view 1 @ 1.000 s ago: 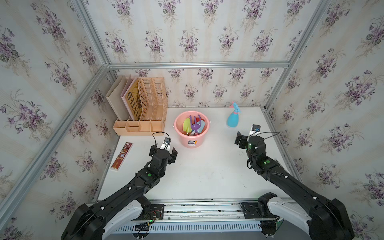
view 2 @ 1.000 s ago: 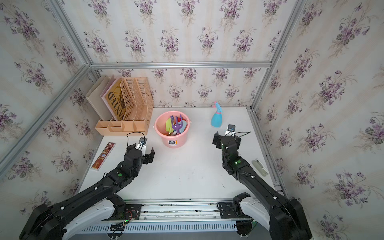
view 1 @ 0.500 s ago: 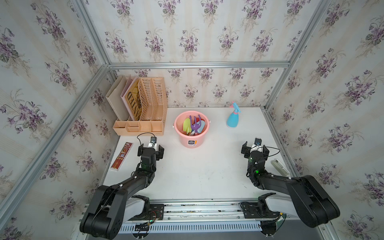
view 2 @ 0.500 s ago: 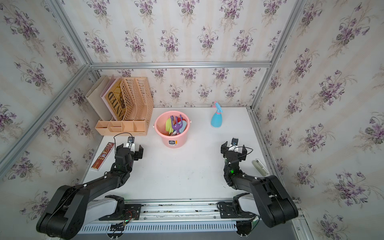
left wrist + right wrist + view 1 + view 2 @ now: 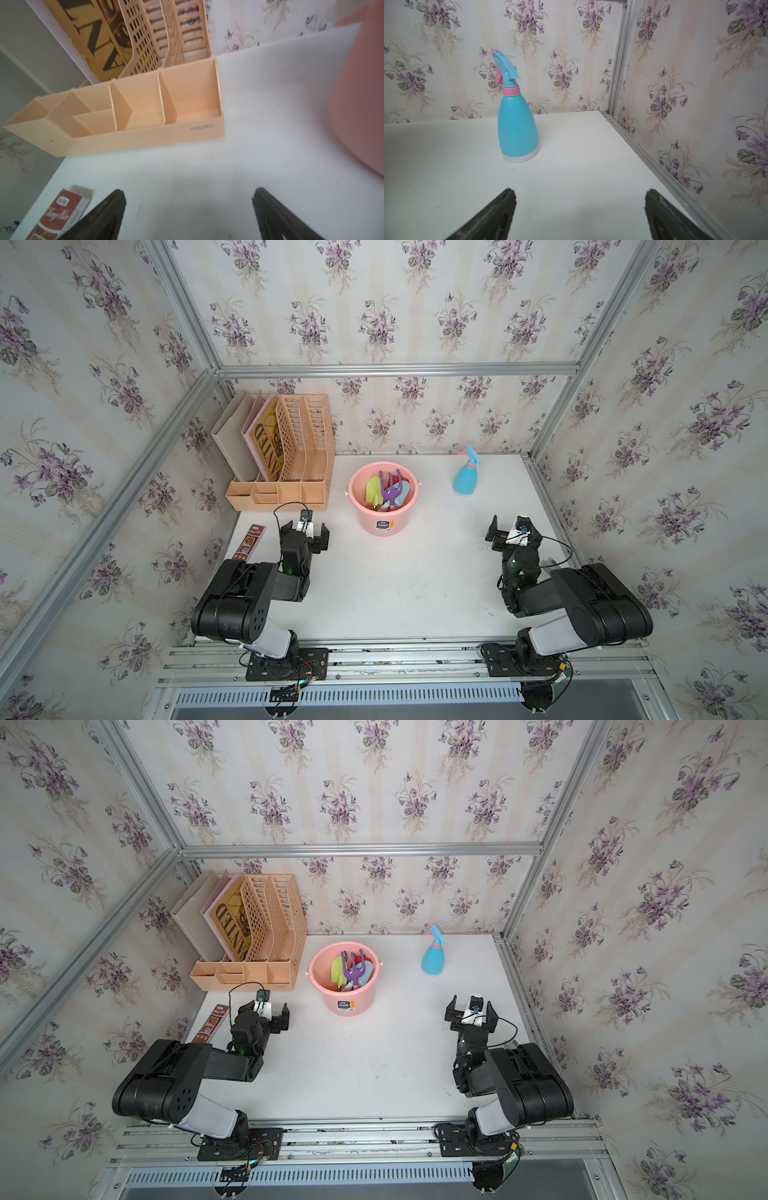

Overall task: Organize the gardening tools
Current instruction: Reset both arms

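Table (image 5: pixel 415 585): white, stood walled by violet-print wallpaper (image 5: pixel 395 315).
Desk organizer (image 5: pixel 311 448): peach plastic, stood in the far left corner; lattice upright slots held a lettered brown book (image 5: pixel 266 443).
Bucket (image 5: pixel 368 519): pink, stood upright just right of the organizer.
Red packet (image 5: pixel 250 538): lay flat at the left edge, nearer than the organizer.

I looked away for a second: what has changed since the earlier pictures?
The left gripper and right gripper drew back from the bucket and spray bottle. Both stayed open and empty, so nothing was grasped or released. The bucket, the tools in it and the spray bottle stayed put.
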You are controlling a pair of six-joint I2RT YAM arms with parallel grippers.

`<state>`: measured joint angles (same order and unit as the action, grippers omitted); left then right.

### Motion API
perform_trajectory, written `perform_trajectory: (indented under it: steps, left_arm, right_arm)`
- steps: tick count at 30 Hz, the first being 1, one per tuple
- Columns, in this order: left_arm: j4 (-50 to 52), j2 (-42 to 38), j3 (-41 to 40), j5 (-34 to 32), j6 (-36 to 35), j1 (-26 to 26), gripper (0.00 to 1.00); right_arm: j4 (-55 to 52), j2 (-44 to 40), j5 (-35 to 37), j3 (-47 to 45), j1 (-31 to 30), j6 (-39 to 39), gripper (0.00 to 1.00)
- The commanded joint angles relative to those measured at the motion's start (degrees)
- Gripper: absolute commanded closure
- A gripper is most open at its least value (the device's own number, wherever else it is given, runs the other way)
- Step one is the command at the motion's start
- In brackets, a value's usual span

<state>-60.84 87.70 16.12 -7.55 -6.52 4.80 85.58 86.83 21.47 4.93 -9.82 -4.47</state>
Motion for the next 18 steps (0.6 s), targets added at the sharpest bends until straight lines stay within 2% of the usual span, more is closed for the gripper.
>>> perform_trajectory:
  steps: [1,3,6,9,18]
  left_arm:
    - [1.92,-0.32,1.51,0.96,1.33,-0.55,0.01]
    - [-0.64,0.74,1.05,0.81,1.53,-0.88,0.01]
    - [-0.51,0.92,1.17,0.6,2.62,-1.65,0.01]
    - [1.62,0.81,2.18,0.7,3.39,-2.24,0.01]
    - [1.79,0.72,2.13,-0.59,4.06,-2.42,0.01]
  right_arm:
    - [11.62,5.48,-3.09,-0.83,0.53,0.5,0.0]
    - [5.66,1.78,-2.97,-1.02,0.25,1.82,0.0]
    - [12.04,5.26,-0.53,-1.22,0.09,0.94,0.0]
    - [2.18,2.37,-0.57,1.56,0.02,2.09,0.0]
    - [-0.93,2.88,-0.35,3.71,0.79,3.09,0.0]
